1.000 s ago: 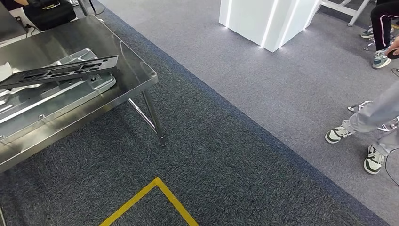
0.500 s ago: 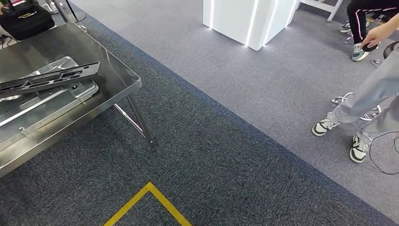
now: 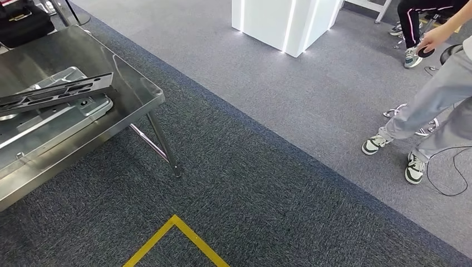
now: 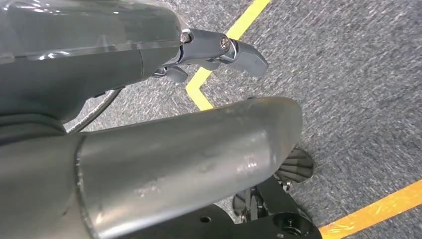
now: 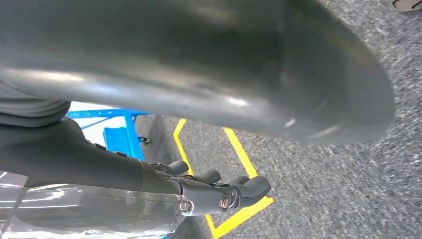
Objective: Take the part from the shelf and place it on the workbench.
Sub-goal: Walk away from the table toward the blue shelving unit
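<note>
part: long dark grey flat metal part with cut-outs [image 3: 55, 92], lying tilted on top of a silver stamped sheet-metal panel [image 3: 50, 119] on the workbench
workbench: shiny stainless-steel table [image 3: 125, 69], at the left, on slanted legs over dark grey carpet [image 3: 256, 194]
left hand [image 4: 219, 50]: over the carpet, fingers slack, nothing in it
right hand [image 5: 219, 191]: over the carpet, fingers loosely curled but apart, nothing in it
floor: yellow tape line [image 3: 175, 236], corner near the bottom
surroundings: white lit pedestal [image 3: 284, 22] at top; person in grey trousers [image 3: 439, 94] at right, well apart from the workbench
</note>
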`<state>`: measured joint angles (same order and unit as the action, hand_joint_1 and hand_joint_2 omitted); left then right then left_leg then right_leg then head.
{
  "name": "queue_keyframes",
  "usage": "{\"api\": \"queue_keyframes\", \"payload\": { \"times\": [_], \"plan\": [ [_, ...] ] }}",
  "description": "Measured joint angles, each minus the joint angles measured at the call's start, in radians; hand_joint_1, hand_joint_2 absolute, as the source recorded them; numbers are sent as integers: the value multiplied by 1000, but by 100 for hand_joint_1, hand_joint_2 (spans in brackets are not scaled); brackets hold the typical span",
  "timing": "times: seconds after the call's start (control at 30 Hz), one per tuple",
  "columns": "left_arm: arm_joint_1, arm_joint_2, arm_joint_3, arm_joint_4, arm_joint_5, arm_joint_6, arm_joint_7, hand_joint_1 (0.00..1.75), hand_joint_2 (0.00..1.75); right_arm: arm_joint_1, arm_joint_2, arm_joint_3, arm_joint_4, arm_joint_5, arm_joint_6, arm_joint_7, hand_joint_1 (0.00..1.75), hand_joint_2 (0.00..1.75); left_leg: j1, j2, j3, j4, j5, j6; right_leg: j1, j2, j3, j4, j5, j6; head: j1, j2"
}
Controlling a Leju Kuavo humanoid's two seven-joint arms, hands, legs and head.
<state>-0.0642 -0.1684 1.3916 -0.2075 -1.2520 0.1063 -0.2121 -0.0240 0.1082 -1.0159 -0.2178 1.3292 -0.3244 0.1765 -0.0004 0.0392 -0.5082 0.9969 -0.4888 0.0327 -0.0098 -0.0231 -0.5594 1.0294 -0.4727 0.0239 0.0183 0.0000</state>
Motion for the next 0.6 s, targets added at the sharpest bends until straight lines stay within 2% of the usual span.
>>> {"api": "queue_keyframes", "payload": {
  "times": [0.07, 0.13, 0.17, 0.23, 0.3, 0.33, 0.37, 0.4, 0.47, 0.5, 0.53, 0.6],
  "plan": [
    [-1, 0, 0, 0, -1, 1, -2, 0, 0, -1, 0, 0, 0, 1, 1, -1, 0, 0, -4, 6, 0, 2, -3, -10, 6, 1, 6, -20, 1, -9, -1, 0],
    [-3, 0, 0, 0, -1, 1, -6, 0, 0, -1, 0, 0, 0, 2, 2, -1, 0, 0, -2, 6, 1, 5, -8, -21, 3, 9, 5, -23, 4, -19, -1, 0],
    [-3, 0, 0, 0, -1, 1, -7, 0, 0, -1, 0, 0, 0, 3, 2, -1, 0, 0, -1, 0, -4, 19, -21, -27, 1, 12, 5, -25, 6, -24, -2, 0],
    [-3, 0, 0, 0, -3, 1, -8, 0, 0, -1, 1, 0, 0, 3, 2, -1, 0, 0, 3, -17, -44, 108, -77, -36, -1, 17, 3, -29, 9, -33, -5, 0],
    [-1, 1, 0, 0, -5, 1, -10, 0, 0, -2, 0, 0, 0, 5, 3, 0, 0, 0, 5, -27, -108, 245, -139, -40, 0, 24, 0, -28, 9, -39, -8, 0],
    [0, 1, 0, 0, -5, 2, -11, 0, 0, -2, -1, 0, 0, 6, 4, 0, 0, 0, 5, -28, -129, 288, -148, -40, 1, 29, -1, -27, 10, -40, -9, 0],
    [2, 1, 0, 0, -5, 2, -11, 0, 0, -2, -1, 0, 0, 8, 5, 1, 0, 0, 6, -29, -132, 294, -137, -39, 1, 35, 0, -27, 10, -40, -9, 0],
    [2, 1, 0, 0, -4, 3, -12, 0, 0, -2, -1, 0, 0, 9, 6, 1, 0, 0, 6, -30, -115, 255, -105, -36, 2, 42, 2, -26, 9, -39, -9, 0],
    [2, 1, 0, 0, -4, 5, -14, 0, 0, -2, 0, 0, 0, 10, 8, 1, 0, 0, 5, -45, -52, 116, -31, -26, 3, 55, 5, -23, 8, -37, -10, 0],
    [1, 2, 0, 0, -4, 6, -15, 0, 0, -3, 2, 0, 0, 10, 8, 1, 0, 0, 4, -53, -27, 57, -9, -22, 4, 61, 4, -21, 7, -33, -9, 0],
    [1, 2, 0, 0, -4, 7, -16, 0, 0, -4, 3, 0, 1, 10, 8, 1, 0, 0, 2, -60, -14, 23, -1, -19, 4, 65, 2, -20, 8, -29, -10, 0],
    [-1, 3, 0, 0, 0, 7, -18, 0, 0, -3, 4, 0, 1, 10, 8, 1, 0, 0, -1, -60, -12, 8, -3, -13, 2, 72, -3, -20, 11, -16, -10, 0]
  ]
}}
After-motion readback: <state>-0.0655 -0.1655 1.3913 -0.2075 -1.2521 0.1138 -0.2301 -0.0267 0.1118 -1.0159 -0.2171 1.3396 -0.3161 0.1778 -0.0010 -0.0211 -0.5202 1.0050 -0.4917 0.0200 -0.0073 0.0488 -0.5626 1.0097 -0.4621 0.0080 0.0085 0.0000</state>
